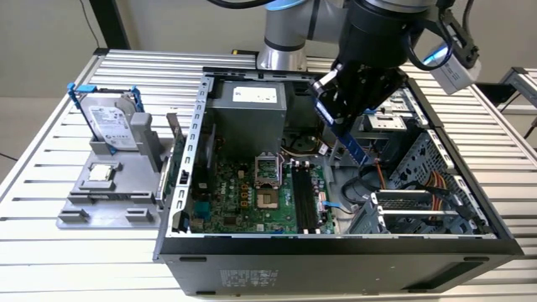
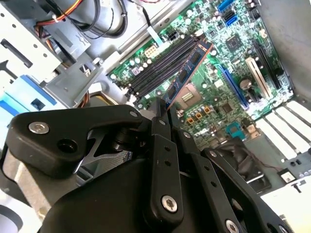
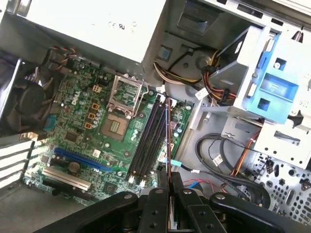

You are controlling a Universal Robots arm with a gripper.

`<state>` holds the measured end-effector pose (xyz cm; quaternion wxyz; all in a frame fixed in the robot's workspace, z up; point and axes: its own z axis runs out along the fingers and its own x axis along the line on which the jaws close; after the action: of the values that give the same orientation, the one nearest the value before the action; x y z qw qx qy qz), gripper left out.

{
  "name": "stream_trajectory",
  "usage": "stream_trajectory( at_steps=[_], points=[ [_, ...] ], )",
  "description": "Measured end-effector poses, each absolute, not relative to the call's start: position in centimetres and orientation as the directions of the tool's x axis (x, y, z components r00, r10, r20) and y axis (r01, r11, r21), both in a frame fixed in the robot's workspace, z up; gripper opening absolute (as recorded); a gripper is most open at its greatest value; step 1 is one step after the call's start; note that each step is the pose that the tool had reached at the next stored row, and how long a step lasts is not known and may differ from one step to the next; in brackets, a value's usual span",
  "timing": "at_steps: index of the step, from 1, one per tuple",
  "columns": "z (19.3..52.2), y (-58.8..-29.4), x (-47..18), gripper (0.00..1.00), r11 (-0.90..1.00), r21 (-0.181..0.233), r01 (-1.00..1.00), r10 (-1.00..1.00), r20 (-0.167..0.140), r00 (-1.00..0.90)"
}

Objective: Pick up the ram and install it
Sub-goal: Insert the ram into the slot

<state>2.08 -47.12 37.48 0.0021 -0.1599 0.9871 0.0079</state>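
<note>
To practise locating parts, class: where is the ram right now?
The ram is clamped in the gripper, inside the open computer case toward the exterior view's right, above the motherboard's black memory slots.

My arm (image 1: 283, 38) is a silver-grey tube with a blue-grey band at its top, and past it my wrist (image 1: 381, 25) turns glossy black. Black cables (image 1: 409, 50) loop off that wrist, next to a pale grey camera box (image 1: 454, 70) with a blue glow on its face. My gripper (image 2: 163, 110) is mostly matte black. Its flat link bars have rounded ends, each pinned with small silver screws (image 2: 169, 204), and a patch of bare grey metal shows between them.
</note>
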Motion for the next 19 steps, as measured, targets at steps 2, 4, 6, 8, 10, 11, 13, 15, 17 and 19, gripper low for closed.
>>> stream_trajectory(
  at_steps=[2, 4, 6, 8, 10, 11, 13, 15, 17, 19],
  points=[
    [37.48, -47.12, 2.09, 0.0, 0.954, 0.015, -0.298, -0.298, -0.007, -0.955],
    [37.47, -47.12, 2.09, 0.0, 0.96, 0.015, -0.281, -0.281, -0.007, -0.96],
    [37.47, -47.12, 2.09, 0.0, 0.965, 0.015, -0.263, -0.263, -0.007, -0.965],
    [37.47, -47.12, 2.09, 0.0, 0.969, 0.015, -0.246, -0.246, -0.007, -0.969],
    [37.48, -47.13, 2.08, 0.0, 0.973, 0.015, -0.229, -0.229, -0.007, -0.973],
    [37.47, -47.12, 2.09, 0.0, 0.975, 0.015, -0.221, -0.221, -0.007, -0.975],
    [37.47, -47.13, 2.09, 0.0, 0.978, 0.015, -0.206, -0.206, -0.007, -0.979],
    [37.48, -47.13, 2.09, 0.0, 0.981, 0.015, -0.196, -0.196, -0.007, -0.981],
    [37.47, -47.12, 2.09, 0.0, 0.981, 0.015, -0.195, -0.195, -0.007, -0.981],
    [37.47, -47.12, 2.09, 0.0, 0.981, 0.015, -0.195, -0.195, -0.007, -0.981]
  ],
)
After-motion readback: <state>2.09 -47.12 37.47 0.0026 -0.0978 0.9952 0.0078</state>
